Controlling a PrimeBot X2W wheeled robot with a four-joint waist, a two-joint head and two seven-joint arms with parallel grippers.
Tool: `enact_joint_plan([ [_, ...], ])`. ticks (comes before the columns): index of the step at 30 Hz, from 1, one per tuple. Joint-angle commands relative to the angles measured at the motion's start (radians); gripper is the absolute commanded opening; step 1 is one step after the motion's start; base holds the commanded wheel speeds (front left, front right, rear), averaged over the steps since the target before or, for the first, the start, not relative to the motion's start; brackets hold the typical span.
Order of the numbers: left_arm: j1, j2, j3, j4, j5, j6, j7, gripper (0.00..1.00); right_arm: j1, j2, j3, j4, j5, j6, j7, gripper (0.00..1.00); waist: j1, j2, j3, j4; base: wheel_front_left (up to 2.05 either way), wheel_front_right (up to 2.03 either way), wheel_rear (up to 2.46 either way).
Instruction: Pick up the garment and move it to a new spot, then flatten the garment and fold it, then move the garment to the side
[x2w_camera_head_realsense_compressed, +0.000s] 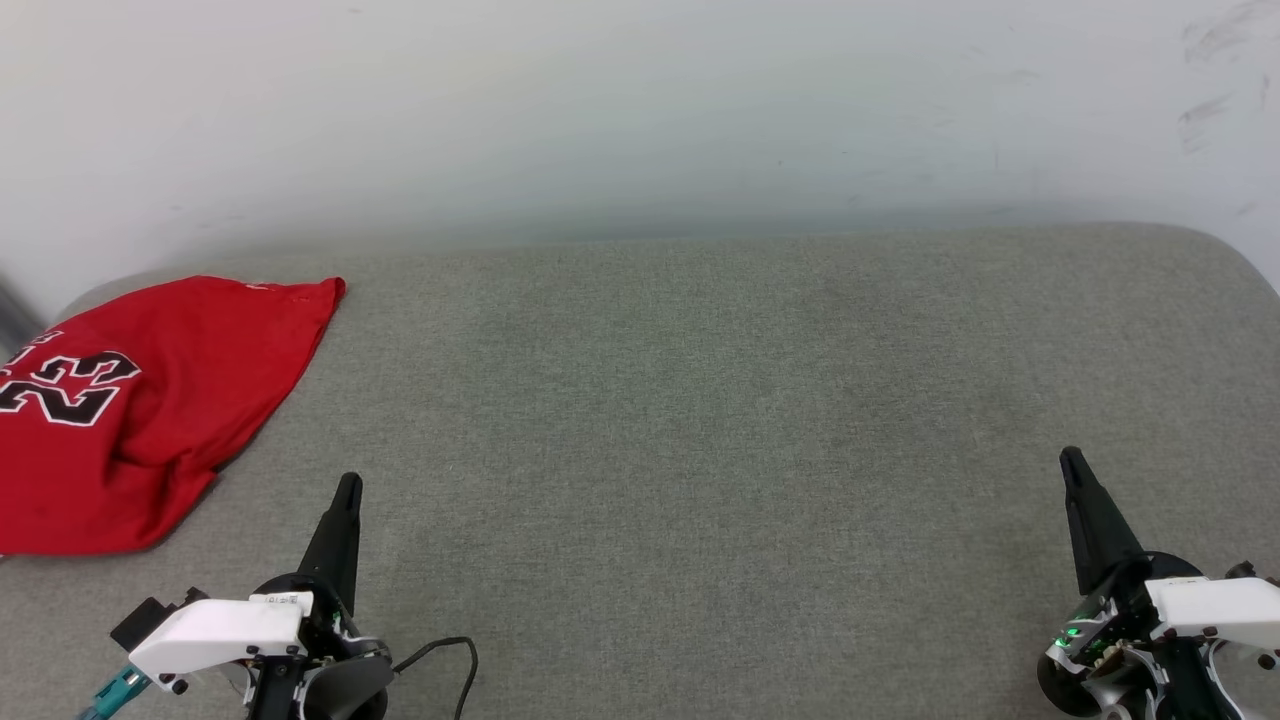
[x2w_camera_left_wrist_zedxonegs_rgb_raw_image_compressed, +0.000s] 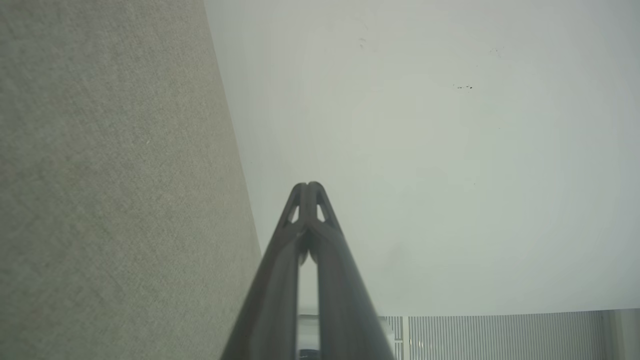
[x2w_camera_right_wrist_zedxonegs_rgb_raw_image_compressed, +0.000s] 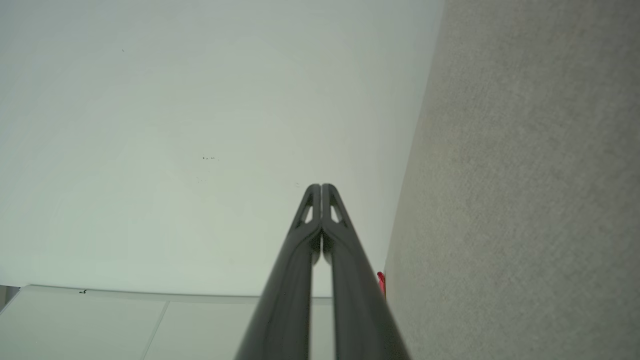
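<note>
The garment (x2w_camera_head_realsense_compressed: 150, 410), a red shirt with a black white-outlined "23", lies loosely crumpled at the far left of the grey cloth surface (x2w_camera_head_realsense_compressed: 700, 420), partly cut off by the head view's left edge. A sliver of the garment (x2w_camera_right_wrist_zedxonegs_rgb_raw_image_compressed: 381, 283) shows red beside my right fingers in the right wrist view. My left gripper (x2w_camera_head_realsense_compressed: 348, 487) is shut and empty, to the right of the garment's near corner and apart from it. My right gripper (x2w_camera_head_realsense_compressed: 1071, 460) is shut and empty at the lower right. Each wrist view shows its fingers pressed together: left gripper (x2w_camera_left_wrist_zedxonegs_rgb_raw_image_compressed: 309, 186), right gripper (x2w_camera_right_wrist_zedxonegs_rgb_raw_image_compressed: 320, 186).
A pale wall (x2w_camera_head_realsense_compressed: 640, 110) rises right behind the surface's far edge. A black cable (x2w_camera_head_realsense_compressed: 455, 655) loops by the left wrist. The surface's rounded right corner (x2w_camera_head_realsense_compressed: 1235, 255) is at the upper right.
</note>
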Motion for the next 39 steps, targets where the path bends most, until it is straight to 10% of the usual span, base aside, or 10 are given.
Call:
enact_joint_plan([
  [1, -0.007, 0.000, 0.001, 0.000, 0.000, -0.004, 0.002, 0.00, -0.009, 0.003, 0.001, 0.000, 0.003, 0.000, 0.001, 0.00, 0.0000, -0.0001, 0.000, 0.000, 0.00, 0.00, 0.00],
  [33, -0.007, 0.000, 0.001, 0.000, 0.000, -0.004, 0.002, 0.00, -0.009, 0.003, 0.001, 0.000, 0.003, 0.000, 0.001, 0.00, 0.0000, -0.0001, 0.000, 0.000, 0.00, 0.00, 0.00],
  [34, 0.001, 0.000, 0.000, 0.003, 0.000, 0.000, 0.000, 1.00, 0.002, 0.000, 0.000, 0.002, 0.000, 0.000, 0.000, 1.00, 0.0000, -0.0001, 0.000, 0.000, 0.00, 0.00, 0.00],
  [39, 0.030, -0.004, -0.010, 0.026, 0.003, 0.001, -0.010, 1.00, 0.030, 0.001, 0.008, 0.023, -0.005, 0.000, -0.009, 1.00, 0.0000, -0.0001, 0.001, 0.000, 0.00, 0.00, 0.00],
])
